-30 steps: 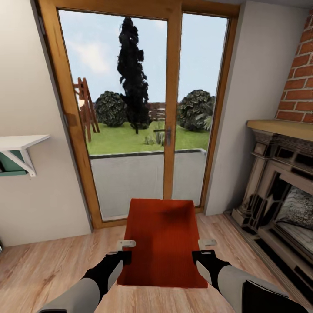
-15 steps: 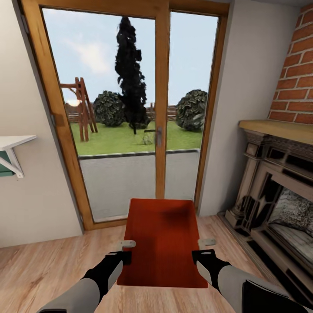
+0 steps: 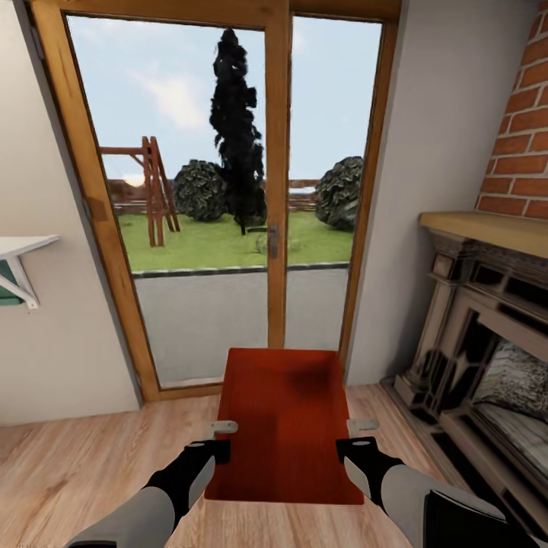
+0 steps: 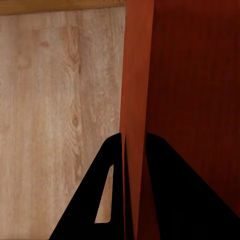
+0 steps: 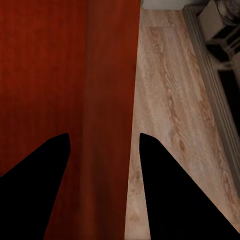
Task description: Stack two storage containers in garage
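The floor is light wood plank, running from the near edge to a pale wall on the left and to the glass doors straight ahead, whose wooden frame meets the planks at the far end. Through the glass lie a grey terrace, grass, bushes, a dark tall tree and a wooden swing frame. On the right a brick chimney breast rises above a wooden mantel and a dark carved fireplace, whose base runs along the floor's right side toward the near edge. A white shelf juts from the left wall. One orange-red bin is held up above the floor in the middle, between the two arms, its long axis pointing at the doors and its far edge near the door sill. The left gripper has its fingers clamped on the bin's left wall, one on each face. The right gripper straddles the right wall with its fingers on either side; whether they press on it I cannot tell. Bare planks lie open to the left of the bin; to the right a narrower strip separates it from the fireplace base.
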Available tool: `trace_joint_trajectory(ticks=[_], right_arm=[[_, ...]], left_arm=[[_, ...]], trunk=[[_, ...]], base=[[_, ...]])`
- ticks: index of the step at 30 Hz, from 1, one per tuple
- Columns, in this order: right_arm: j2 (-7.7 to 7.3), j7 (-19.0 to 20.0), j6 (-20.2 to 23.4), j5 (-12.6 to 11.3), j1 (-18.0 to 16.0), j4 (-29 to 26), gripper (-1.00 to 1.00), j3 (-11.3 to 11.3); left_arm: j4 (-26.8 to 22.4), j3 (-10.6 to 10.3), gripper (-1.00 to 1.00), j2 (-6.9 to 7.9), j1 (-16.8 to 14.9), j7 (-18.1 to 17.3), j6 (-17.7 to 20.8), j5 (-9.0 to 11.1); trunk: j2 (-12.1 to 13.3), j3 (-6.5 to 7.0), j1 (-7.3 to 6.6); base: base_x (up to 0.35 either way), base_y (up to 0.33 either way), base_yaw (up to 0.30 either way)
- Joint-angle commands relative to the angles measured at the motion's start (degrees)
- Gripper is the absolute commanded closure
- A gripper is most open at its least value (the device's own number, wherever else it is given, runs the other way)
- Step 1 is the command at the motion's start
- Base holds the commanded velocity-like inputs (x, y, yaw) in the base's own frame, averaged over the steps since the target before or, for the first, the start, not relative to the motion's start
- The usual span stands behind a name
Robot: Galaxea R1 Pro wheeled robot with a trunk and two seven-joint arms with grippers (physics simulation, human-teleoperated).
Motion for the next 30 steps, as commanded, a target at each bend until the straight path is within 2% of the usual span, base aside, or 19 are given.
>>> trace_joint_trajectory(ticks=[1, 9, 30], right_arm=[[-0.02, 0.18, -1.47, 0.17, -0.04, -0.13, 1.00, -1.30], [0.05, 0.18, -1.44, 0.17, -0.04, -0.14, 1.00, -1.29], [0.02, 0.18, -1.48, 0.17, -0.04, -0.13, 1.00, -1.24]], left_arm=[[0.07, 0.55, 1.00, 0.03, 0.03, 1.27, 0.29, -0.92], [0.01, 0.50, 1.00, 0.07, 0.04, 1.27, -0.02, -0.92], [0.01, 0.43, 1.00, -0.01, 0.02, 1.27, -0.03, -0.92]], trunk=[[-0.05, -0.03, 0.03], [-0.05, 0.09, 0.03], [-0.05, 1.42, 0.03]], base=[[0.054, -0.202, 0.166], [0.013, -0.051, 0.102], [0.000, 0.000, 0.254]])
